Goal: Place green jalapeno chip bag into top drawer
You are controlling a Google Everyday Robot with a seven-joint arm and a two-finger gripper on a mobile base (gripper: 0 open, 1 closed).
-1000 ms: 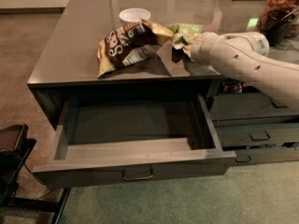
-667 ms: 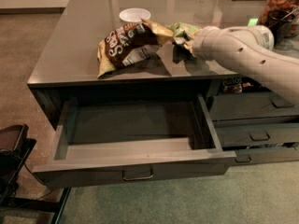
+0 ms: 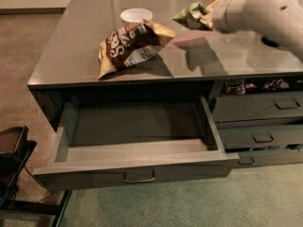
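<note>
The green jalapeno chip bag [image 3: 191, 13] is small, crumpled and light green. It hangs in the air above the grey countertop [image 3: 85, 41], at the back right. My gripper [image 3: 204, 18] is at the end of the white arm coming in from the right and is shut on the bag's right end; the fingers are mostly hidden by the wrist. The top drawer [image 3: 137, 167] is pulled wide open below the counter's front edge. Its inside is empty and its small metal bar handle faces front.
A larger brown-and-gold chip bag [image 3: 130, 44] lies on the countertop in the middle, with a white bowl [image 3: 136, 15] behind it. Narrower stacked drawers [image 3: 258, 110] are at the right. A black object [image 3: 12, 150] stands on the floor at the left.
The gripper has lifted the green bag off the countertop and raised it. The view has not shifted.
</note>
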